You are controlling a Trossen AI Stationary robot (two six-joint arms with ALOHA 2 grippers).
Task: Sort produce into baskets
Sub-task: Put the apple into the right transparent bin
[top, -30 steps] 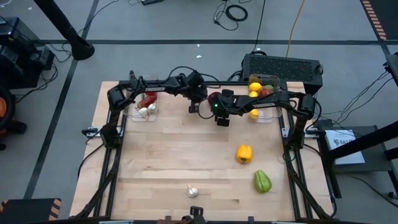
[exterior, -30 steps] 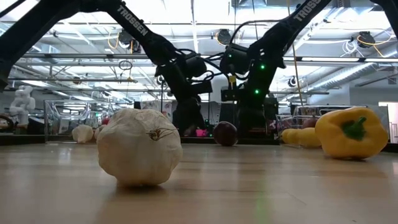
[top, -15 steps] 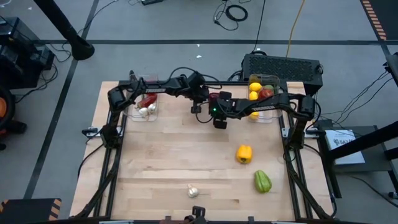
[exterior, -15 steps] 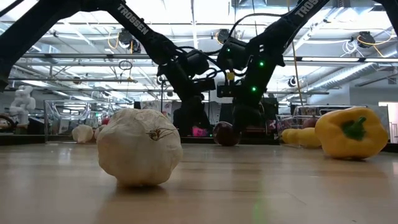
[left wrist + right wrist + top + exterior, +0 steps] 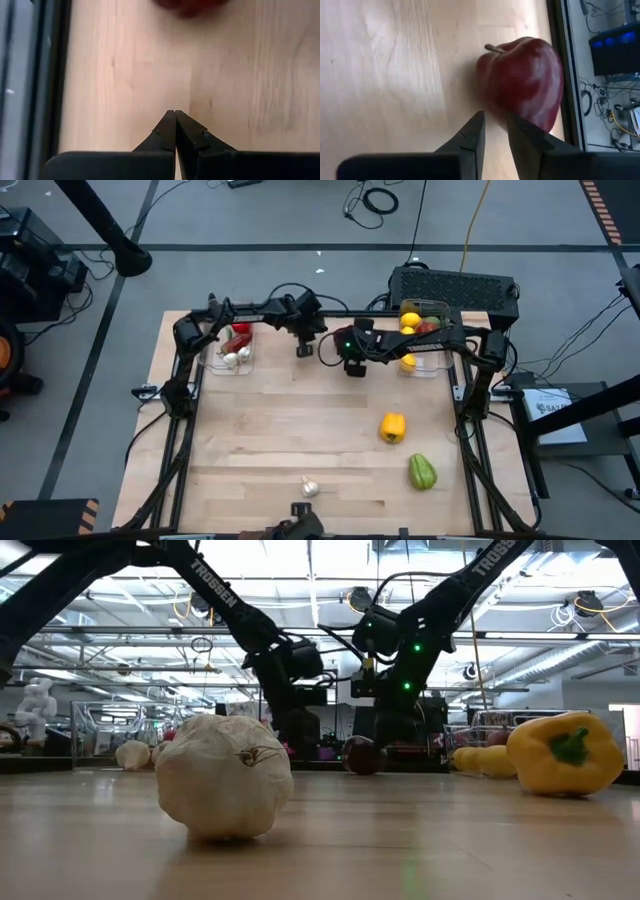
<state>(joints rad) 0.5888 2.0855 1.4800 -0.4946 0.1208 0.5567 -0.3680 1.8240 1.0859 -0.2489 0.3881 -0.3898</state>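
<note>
Holding red peppers and white garlic: left clear basket point(image 5: 232, 358) at the tabletop's point(image 5: 290, 430) far edge. Holding lemons and red pieces: right clear basket point(image 5: 425, 365). Lying between the baskets, near the far edge: dark red apple point(image 5: 522, 80), just ahead of right end effector point(image 5: 495, 122), fingers slightly apart, not clamping it, one fingertip at its skin. Hovering beside it: left end effector point(image 5: 175, 116), fingers pressed together. Lying nearer: yellow pepper point(image 5: 392, 427), green pepper point(image 5: 422, 472), garlic bulb point(image 5: 310, 488).

Dark red apple point(image 5: 522, 80) lies on its side (stem sideways) between two part-filled clear baskets point(image 5: 232, 352).
</note>
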